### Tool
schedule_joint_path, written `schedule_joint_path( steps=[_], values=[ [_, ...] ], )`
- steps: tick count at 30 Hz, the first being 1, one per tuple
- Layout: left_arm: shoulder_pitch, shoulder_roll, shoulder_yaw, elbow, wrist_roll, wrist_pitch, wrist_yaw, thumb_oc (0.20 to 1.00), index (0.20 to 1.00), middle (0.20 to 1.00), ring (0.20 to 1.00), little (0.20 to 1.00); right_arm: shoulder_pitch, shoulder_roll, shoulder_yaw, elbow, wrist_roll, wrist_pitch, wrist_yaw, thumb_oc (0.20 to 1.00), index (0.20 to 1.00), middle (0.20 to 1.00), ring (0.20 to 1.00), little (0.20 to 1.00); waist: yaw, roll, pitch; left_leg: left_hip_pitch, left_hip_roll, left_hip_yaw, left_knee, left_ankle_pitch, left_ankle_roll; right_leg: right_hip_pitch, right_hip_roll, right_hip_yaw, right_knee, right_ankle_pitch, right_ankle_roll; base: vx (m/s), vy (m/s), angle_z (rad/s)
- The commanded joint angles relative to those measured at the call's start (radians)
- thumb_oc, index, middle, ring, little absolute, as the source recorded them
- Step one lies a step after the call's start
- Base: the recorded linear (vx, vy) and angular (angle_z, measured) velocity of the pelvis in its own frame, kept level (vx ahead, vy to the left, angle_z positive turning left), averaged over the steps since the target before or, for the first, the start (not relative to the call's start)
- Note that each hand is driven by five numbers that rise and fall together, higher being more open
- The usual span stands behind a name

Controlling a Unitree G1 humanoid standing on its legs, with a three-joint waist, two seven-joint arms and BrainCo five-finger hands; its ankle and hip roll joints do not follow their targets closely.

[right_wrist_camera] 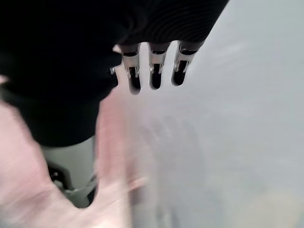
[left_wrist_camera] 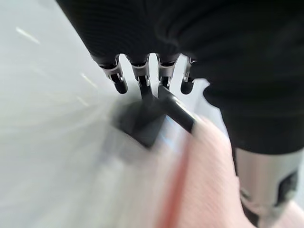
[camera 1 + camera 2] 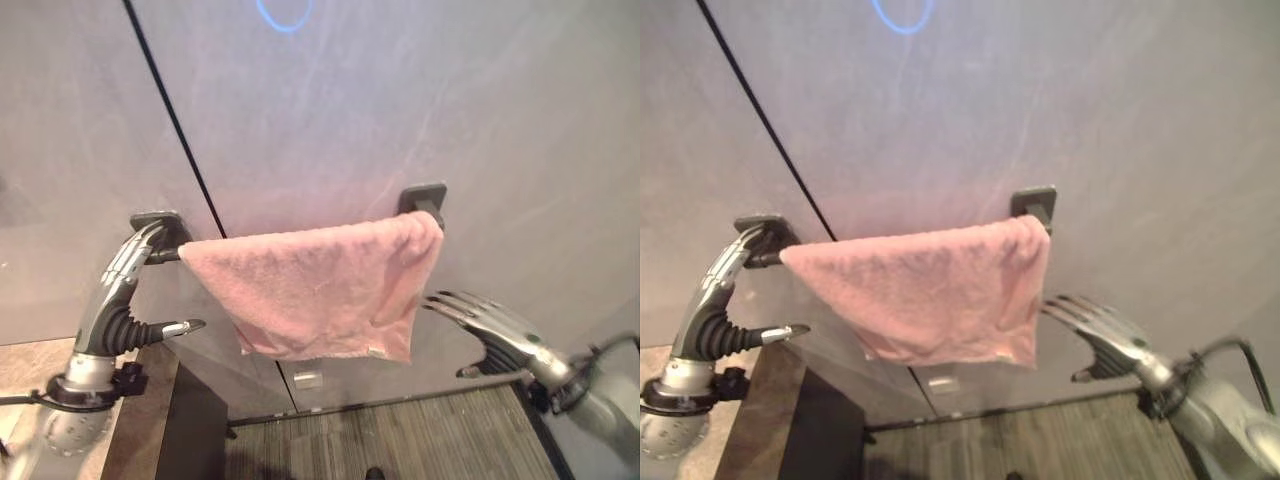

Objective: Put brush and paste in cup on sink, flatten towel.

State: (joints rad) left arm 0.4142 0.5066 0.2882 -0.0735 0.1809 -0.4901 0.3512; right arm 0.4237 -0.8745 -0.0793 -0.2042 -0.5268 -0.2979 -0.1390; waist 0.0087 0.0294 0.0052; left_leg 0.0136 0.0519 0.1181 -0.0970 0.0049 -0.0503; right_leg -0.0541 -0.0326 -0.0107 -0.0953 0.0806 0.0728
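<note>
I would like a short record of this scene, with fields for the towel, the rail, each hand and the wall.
towel: pink towel hangs over the rail, spread along most of it, lower edge uneven, longer toward the right
rail: dark rail on two dark wall brackets, bare at its left end
left hand: left hand raised at the left bracket, fingers straight, thumb sticking out to the side
right hand: right hand open, fingers spread, beside the towel's lower right corner
wall: grey wall with a dark diagonal seam
</note>
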Motion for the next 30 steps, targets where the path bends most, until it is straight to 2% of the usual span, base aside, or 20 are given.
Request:
schedule_joint_path(
  steps=[1, 6, 7, 9, 10, 11, 13, 15, 16, 18, 22, 24, 30],
  values=[
    [0.107, 0.007, 0.068, 0.093, -0.06, 0.107, 0.047, 1.0, 1.0, 1.0, 1.0, 1.0, -0.003, 0.108, -0.054, 0.022, 0.056, 0.009, -0.099, 1.0, 1.0, 1.0, 1.0, 1.0, 0.018, -0.082, 0.034, -0.002, 0.002, -0.011, 0.01, 0.03, -0.019, 0.07, -0.077, -0.038, 0.008, -0.003, 0.079, 0.0, -0.02, -0.04],
    [0.129, -0.036, 0.04, 0.075, -0.092, 0.112, 0.04, 1.0, 1.0, 1.0, 1.0, 1.0, 0.03, 0.189, -0.062, 0.088, 0.141, 0.002, -0.118, 1.0, 1.0, 1.0, 1.0, 1.0, 0.019, -0.086, 0.031, -0.008, 0.003, -0.013, 0.01, 0.033, -0.02, 0.066, -0.074, -0.045, 0.008, 0.0, 0.076, -0.01, -0.023, 0.05],
    [0.134, -0.046, -0.005, 0.111, -0.116, 0.13, 0.005, 1.0, 1.0, 1.0, 1.0, 1.0, 0.021, 0.232, -0.036, 0.148, 0.234, 0.004, -0.1, 1.0, 1.0, 1.0, 1.0, 1.0, 0.019, -0.085, 0.034, -0.012, 0.003, -0.016, 0.01, 0.036, -0.02, 0.064, -0.072, -0.047, 0.008, 0.002, 0.075, -0.03, -0.014, 0.05],
    [0.133, -0.039, -0.033, 0.138, -0.127, 0.14, -0.022, 1.0, 1.0, 1.0, 1.0, 1.0, 0.012, 0.244, -0.016, 0.187, 0.279, 0.01, -0.079, 1.0, 1.0, 1.0, 1.0, 1.0, 0.019, -0.085, 0.035, -0.013, 0.004, -0.016, 0.01, 0.036, -0.02, 0.063, -0.071, -0.048, 0.008, 0.002, 0.075, -0.02, -0.011, 0.07],
    [0.123, -0.038, -0.11, 0.225, -0.154, 0.18, -0.094, 1.0, 1.0, 1.0, 1.0, 1.0, -0.008, 0.277, 0.031, 0.274, 0.382, 0.032, -0.041, 1.0, 1.0, 1.0, 1.0, 1.0, 0.017, -0.084, 0.037, -0.009, 0.008, -0.014, 0.01, 0.035, -0.022, 0.066, -0.069, -0.05, 0.008, 0.001, 0.075, -0.02, -0.008, 0.11],
    [0.117, -0.036, -0.11, 0.23, -0.156, 0.178, -0.094, 1.0, 1.0, 1.0, 1.0, 1.0, -0.013, 0.277, 0.031, 0.279, 0.384, 0.03, -0.041, 1.0, 1.0, 1.0, 1.0, 1.0, 0.018, -0.085, 0.038, -0.013, 0.007, -0.014, 0.01, 0.04, -0.022, 0.062, -0.069, -0.05, 0.008, 0.005, 0.075, -0.03, -0.01, 0.19],
    [0.104, -0.043, -0.168, 0.257, -0.212, 0.205, -0.167, 1.0, 1.0, 1.0, 1.0, 1.0, -0.051, 0.286, 0.11, 0.385, 0.404, 0.058, 0.008, 1.0, 1.0, 1.0, 1.0, 1.0, 0.019, -0.085, 0.036, -0.017, 0.009, -0.015, 0.01, 0.044, -0.024, 0.058, -0.068, -0.05, 0.008, 0.008, 0.073, -0.03, -0.011, 0.14],
    [0.089, -0.037, -0.173, 0.263, -0.212, 0.199, -0.173, 1.0, 1.0, 1.0, 1.0, 1.0, -0.073, 0.288, 0.124, 0.411, 0.406, 0.06, -0.002, 1.0, 1.0, 1.0, 1.0, 1.0, 0.017, -0.085, 0.037, -0.019, 0.011, -0.017, 0.01, 0.045, -0.025, 0.058, -0.067, -0.051, 0.008, 0.008, 0.073, -0.01, -0.015, 0.03],
    [0.047, -0.032, -0.223, 0.278, -0.209, 0.196, -0.19, 1.0, 1.0, 1.0, 1.0, 1.0, -0.123, 0.322, 0.183, 0.517, 0.447, 0.069, 0.01, 1.0, 1.0, 1.0, 1.0, 1.0, 0.016, -0.087, 0.036, -0.021, 0.013, -0.022, 0.01, 0.047, -0.027, 0.059, -0.065, -0.053, 0.008, 0.009, 0.072, -0.01, -0.02, 0.05],
    [0.005, -0.016, -0.266, 0.25, -0.2, 0.188, -0.19, 1.0, 1.0, 1.0, 1.0, 1.0, -0.152, 0.351, 0.209, 0.571, 0.493, 0.074, 0.008, 1.0, 1.0, 1.0, 1.0, 1.0, 0.015, -0.087, 0.036, -0.023, 0.015, -0.025, 0.01, 0.048, -0.028, 0.06, -0.066, -0.056, 0.008, 0.012, 0.072, 0.0, -0.005, 0.03],
    [-0.066, 0.099, -0.332, 0.069, -0.064, 0.131, -0.147, 1.0, 1.0, 1.0, 1.0, 1.0, -0.207, 0.388, 0.264, 0.671, 0.51, 0.07, -0.008, 1.0, 1.0, 1.0, 1.0, 1.0, 0.017, -0.087, 0.032, -0.023, 0.018, -0.032, 0.01, 0.046, -0.033, 0.062, -0.065, -0.059, 0.008, 0.013, 0.072, 0.0, -0.007, 0.05],
    [-0.091, 0.132, -0.345, 0.008, -0.06, 0.114, -0.112, 1.0, 1.0, 1.0, 1.0, 1.0, -0.219, 0.403, 0.29, 0.7, 0.529, 0.07, -0.014, 1.0, 1.0, 1.0, 1.0, 1.0, 0.018, -0.09, 0.03, -0.02, 0.02, -0.033, 0.01, 0.046, -0.035, 0.062, -0.064, -0.055, 0.008, 0.014, 0.072, 0.0, -0.008, 0.03],
    [-0.099, 0.147, -0.345, -0.028, -0.093, 0.12, -0.101, 1.0, 1.0, 1.0, 1.0, 1.0, -0.226, 0.418, 0.312, 0.756, 0.529, 0.083, -0.019, 1.0, 1.0, 1.0, 1.0, 1.0, 0.023, -0.09, 0.029, -0.018, 0.023, -0.034, 0.01, 0.047, -0.038, 0.065, -0.061, -0.055, 0.008, 0.01, 0.07, 0.0, -0.015, -0.06]
  ],
)
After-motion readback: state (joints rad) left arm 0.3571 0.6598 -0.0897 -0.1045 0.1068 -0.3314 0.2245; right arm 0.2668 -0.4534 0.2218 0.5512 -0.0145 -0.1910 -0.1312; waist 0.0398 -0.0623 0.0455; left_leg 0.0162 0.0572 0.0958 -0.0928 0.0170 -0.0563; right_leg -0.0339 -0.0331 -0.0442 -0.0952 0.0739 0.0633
